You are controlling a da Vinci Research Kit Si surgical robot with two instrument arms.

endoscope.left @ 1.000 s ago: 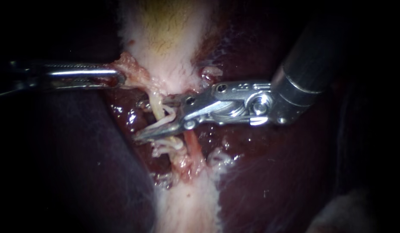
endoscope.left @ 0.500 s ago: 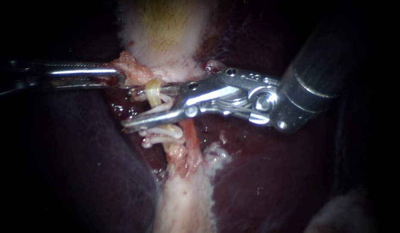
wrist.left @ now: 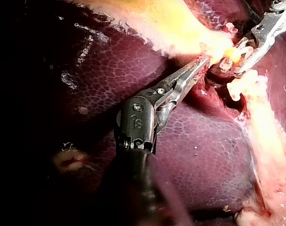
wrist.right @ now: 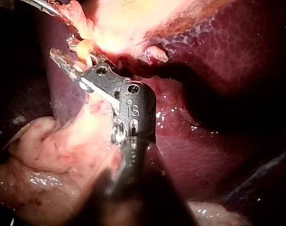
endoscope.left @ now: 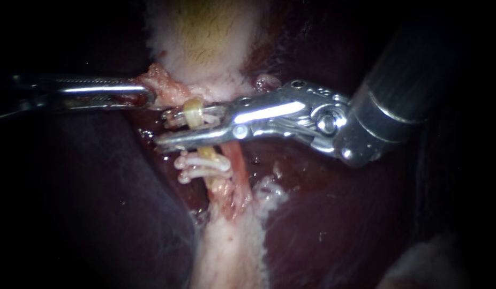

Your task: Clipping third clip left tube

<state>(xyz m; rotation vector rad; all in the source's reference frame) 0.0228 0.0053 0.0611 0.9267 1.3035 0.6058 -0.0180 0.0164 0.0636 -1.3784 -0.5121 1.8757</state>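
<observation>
Two small white clips [endoscope.left: 202,163] already sit on the pale yellowish left tube [endoscope.left: 193,108], just beside the thin red tube [endoscope.left: 237,163], so only the third is left. It looks close to done: the right instrument's steel hand [endoscope.left: 162,128] lies across the left tube just above those clips, its jaws nearly together and pressing the tube from both sides. Whether the clip has locked I cannot tell, and the hand has yet to let go. The left instrument's slim hand [endoscope.left: 143,96] is clamped on a shred of pink tissue [endoscope.left: 165,85] at the foot of the whitish-yellow gallbladder [endoscope.left: 205,43], holding it taut. Only the endoscope view shows both placed clips plainly. The left wrist view adds the toothed left hand [wrist.left: 199,63] side-on over the mottled purple liver [wrist.left: 204,150]. The right wrist view sees the right hand [wrist.right: 70,66] from behind, which hides the clips.
</observation>
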